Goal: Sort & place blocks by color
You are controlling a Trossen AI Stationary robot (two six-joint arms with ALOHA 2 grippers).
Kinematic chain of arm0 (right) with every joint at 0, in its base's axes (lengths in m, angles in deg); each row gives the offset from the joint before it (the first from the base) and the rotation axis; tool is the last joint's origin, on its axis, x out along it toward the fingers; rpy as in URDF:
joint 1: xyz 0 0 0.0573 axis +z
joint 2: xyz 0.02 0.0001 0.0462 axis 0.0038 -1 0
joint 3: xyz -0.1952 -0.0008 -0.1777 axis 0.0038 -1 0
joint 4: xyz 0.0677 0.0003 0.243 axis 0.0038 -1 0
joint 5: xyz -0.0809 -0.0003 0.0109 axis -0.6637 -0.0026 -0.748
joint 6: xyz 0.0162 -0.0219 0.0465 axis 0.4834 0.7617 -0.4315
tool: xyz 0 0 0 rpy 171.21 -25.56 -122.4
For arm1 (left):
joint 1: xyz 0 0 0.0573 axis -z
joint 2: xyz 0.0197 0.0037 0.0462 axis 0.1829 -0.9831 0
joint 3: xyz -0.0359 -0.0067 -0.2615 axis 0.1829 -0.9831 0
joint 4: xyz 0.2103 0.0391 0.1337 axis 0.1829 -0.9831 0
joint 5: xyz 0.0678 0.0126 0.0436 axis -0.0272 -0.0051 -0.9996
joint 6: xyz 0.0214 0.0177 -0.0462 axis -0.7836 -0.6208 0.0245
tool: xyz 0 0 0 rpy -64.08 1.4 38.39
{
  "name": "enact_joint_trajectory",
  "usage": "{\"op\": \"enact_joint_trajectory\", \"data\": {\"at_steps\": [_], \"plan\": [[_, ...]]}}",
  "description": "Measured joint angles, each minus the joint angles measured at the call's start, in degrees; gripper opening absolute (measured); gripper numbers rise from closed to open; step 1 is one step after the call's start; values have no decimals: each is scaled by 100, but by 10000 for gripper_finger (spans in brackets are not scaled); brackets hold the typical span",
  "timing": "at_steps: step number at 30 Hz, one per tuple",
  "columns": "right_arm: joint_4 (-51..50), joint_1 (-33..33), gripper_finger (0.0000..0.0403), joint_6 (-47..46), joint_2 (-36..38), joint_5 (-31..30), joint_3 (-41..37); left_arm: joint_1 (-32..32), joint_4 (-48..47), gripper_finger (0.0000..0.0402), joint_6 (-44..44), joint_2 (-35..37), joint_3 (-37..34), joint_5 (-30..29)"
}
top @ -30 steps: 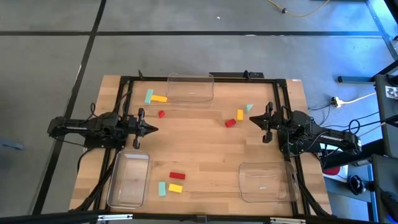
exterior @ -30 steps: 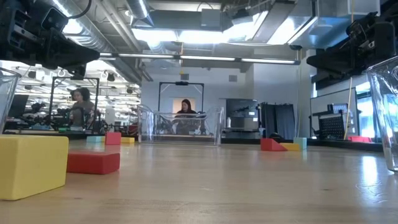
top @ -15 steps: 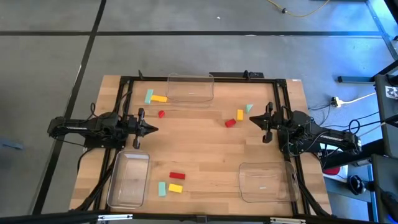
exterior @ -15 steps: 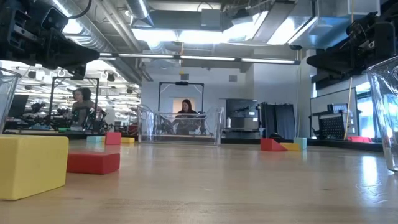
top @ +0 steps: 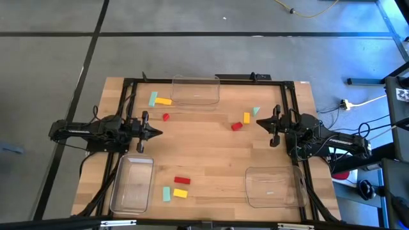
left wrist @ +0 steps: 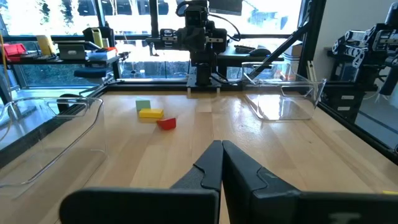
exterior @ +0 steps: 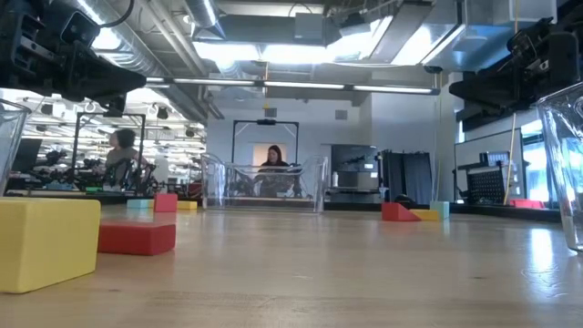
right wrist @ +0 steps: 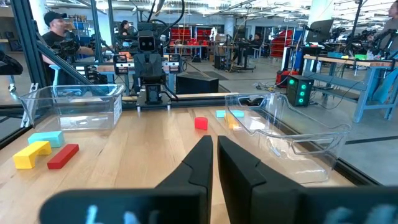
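Nine blocks (top: 182, 181): all lay loose on the table, none in a tray, none held; red, yellow and teal were mixed in three clusters
Change: nothing on the table had shifted over the last second; both arms stayed where they were; only a person (exterior: 120, 155) far back in the room moved a little; judged from this, sorting had not started and every block was left to place
Rear-left cluster (top: 163, 101): teal and yellow bars touching, just beside the rear tray (top: 195, 99); a red cube lay near them, toward the left arm
Rear-right cluster (top: 246, 117): yellow, teal and red, close in front of the right tool
Front cluster (top: 180, 193): a red bar with teal and yellow just beside it, between the two front trays
Left tool (top: 156, 133): pressed together, pinching nothing, above bare wood by the left front tray (top: 132, 191)
Right tool (top: 259, 121): pressed together, empty, well apart from the right front tray (top: 271, 198)
Table (top: 211, 153): pale wooden planks inside a dark frame; dry and uncluttered between the clusters
Room: grey floor around; a bright open workshop behind, with benches, other rigs and a second person seated
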Motion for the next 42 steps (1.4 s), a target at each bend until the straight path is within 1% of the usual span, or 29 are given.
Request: {"op": "enact_joint_trajectory", "data": {"at_steps": [36, 42], "plan": [[0, 2, 28, 1, -1, -1, 0, 0, 222, 0, -2, 2, -4, 1], [0, 1, 28, 0, -1, -2, 0, 0, 274, 0, 2, 2, -4, -86]]}}
